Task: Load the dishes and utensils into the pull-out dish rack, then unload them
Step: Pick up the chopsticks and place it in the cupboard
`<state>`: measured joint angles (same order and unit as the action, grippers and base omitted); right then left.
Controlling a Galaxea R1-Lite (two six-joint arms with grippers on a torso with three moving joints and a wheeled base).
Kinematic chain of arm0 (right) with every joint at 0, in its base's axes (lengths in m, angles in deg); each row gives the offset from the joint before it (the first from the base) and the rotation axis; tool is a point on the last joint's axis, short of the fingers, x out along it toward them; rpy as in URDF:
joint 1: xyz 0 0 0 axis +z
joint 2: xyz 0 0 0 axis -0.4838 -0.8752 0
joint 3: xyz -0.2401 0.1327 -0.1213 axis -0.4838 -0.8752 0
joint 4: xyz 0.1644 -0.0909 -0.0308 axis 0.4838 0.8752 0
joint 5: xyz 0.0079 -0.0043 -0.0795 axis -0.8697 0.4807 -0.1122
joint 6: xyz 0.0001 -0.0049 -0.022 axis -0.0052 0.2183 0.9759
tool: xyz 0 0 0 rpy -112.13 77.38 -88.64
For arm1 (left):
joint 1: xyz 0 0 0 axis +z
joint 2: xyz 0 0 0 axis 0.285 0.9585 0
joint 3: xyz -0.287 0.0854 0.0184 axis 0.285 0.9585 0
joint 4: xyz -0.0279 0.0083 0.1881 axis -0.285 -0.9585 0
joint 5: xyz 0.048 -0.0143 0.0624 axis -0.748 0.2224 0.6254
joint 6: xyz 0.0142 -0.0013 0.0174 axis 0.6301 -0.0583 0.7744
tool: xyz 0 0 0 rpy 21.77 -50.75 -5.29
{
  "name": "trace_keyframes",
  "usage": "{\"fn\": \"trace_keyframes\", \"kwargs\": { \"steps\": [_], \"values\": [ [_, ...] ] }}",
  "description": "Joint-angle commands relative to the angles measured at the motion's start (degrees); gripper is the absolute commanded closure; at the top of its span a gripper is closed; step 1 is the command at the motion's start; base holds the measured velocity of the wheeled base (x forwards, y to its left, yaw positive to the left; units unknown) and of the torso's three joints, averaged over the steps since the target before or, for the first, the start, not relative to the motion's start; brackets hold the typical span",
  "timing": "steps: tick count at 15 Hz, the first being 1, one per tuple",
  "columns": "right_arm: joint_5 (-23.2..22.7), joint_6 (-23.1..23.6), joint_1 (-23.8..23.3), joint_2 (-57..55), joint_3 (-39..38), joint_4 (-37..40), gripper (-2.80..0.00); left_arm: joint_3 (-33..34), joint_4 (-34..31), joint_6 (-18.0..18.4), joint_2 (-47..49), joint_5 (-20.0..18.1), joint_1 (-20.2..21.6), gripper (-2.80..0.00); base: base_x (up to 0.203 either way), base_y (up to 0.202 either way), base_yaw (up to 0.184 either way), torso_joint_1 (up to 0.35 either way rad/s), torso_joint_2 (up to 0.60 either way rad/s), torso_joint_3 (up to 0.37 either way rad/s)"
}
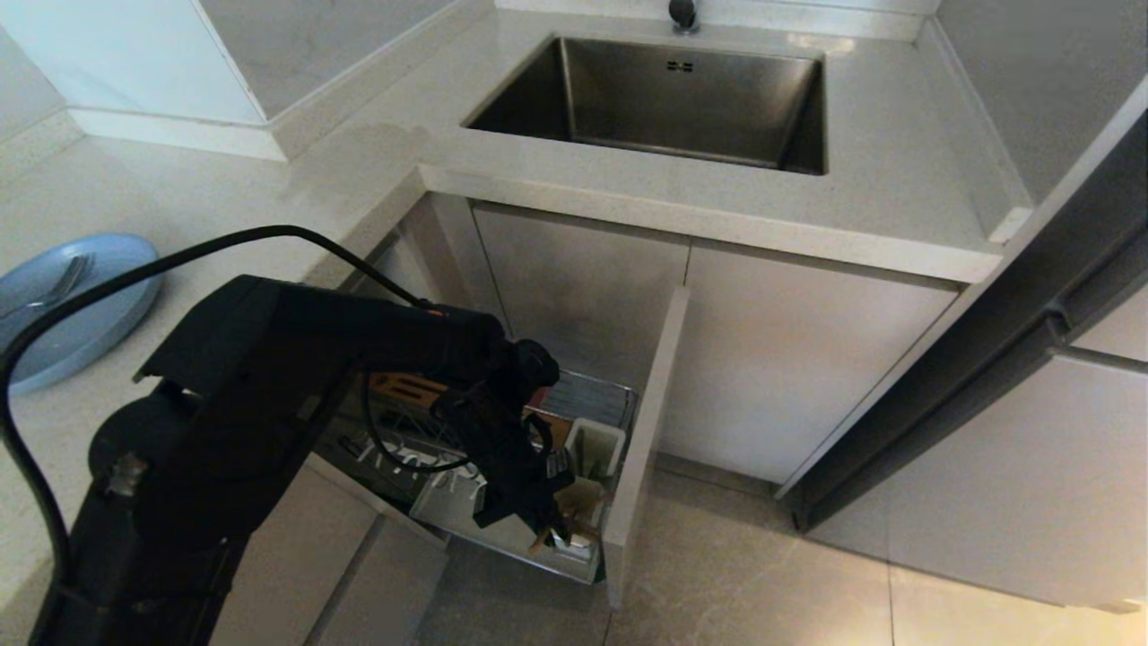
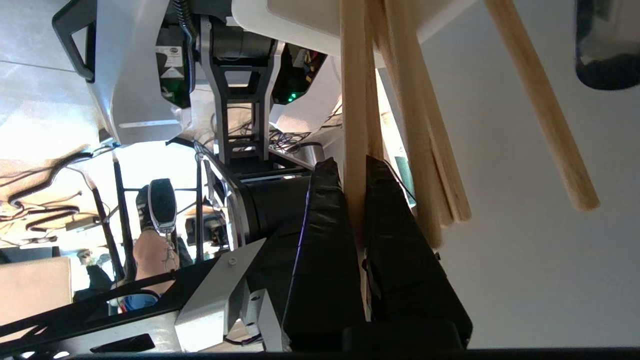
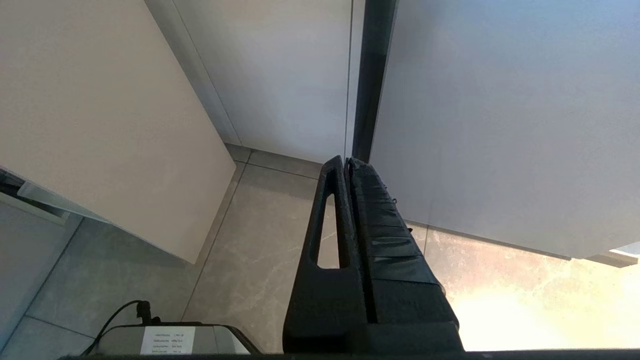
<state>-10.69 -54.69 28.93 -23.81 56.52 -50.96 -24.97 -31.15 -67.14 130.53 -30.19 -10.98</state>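
My left gripper (image 1: pixel 541 528) reaches down into the pull-out dish rack (image 1: pixel 502 529), at the white utensil cups (image 1: pixel 595 446) just behind the beige front panel (image 1: pixel 647 422). In the left wrist view the left gripper (image 2: pixel 353 166) is shut on a light-wood chopstick (image 2: pixel 353 100). Several more chopsticks (image 2: pixel 425 150) stand close beside it, their far ends in a white cup (image 2: pixel 300 27). The pale-blue plate (image 1: pixel 85 327) lies on the counter at far left with the silver fork (image 1: pixel 56 289) on it. My right gripper (image 3: pixel 346 162) is shut and empty, parked over the floor.
The steel sink (image 1: pixel 664 99) is set in the counter (image 1: pixel 897 197) behind the rack. A tall dark-edged cabinet door (image 1: pixel 969 377) stands to the right. Grey floor tiles (image 1: pixel 807 583) lie in front. In the left wrist view a person's leg (image 2: pixel 150 250) shows behind my base.
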Motion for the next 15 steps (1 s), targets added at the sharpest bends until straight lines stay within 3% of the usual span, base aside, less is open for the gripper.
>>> {"fn": "trace_keyframes", "kwargs": {
  "steps": [1,7,8,9,15],
  "values": [
    [0.0,0.0,0.0,0.0,0.0,0.0,0.0,0.0,-0.4,-0.2,0.2,-0.1,-0.1,0.0,0.0,0.0,0.0,0.0,0.0,0.0],
    [0.0,0.0,0.0,0.0,0.0,0.0,0.0,0.0,-0.7,-1.1,0.1,-0.1,-0.1,0.0,0.0,0.0,0.0,0.0,0.0,0.0],
    [0.0,0.0,0.0,0.0,0.0,0.0,0.0,0.0,-0.7,-1.2,0.1,-0.1,-0.1,-2.12,0.0,0.0,0.0,0.0,0.0,0.0],
    [0.0,0.0,0.0,0.0,0.0,0.0,0.0,-0.2,-0.6,-1.2,0.1,-0.1,-0.1,-2.8,0.0,0.0,0.0,0.0,0.0,0.0],
    [0.0,0.0,0.0,0.0,0.0,0.0,0.0,-0.1,-0.8,-1.4,-0.4,-0.1,-0.1,-2.8,0.0,0.0,0.0,0.0,0.0,0.0]
  ]
}}
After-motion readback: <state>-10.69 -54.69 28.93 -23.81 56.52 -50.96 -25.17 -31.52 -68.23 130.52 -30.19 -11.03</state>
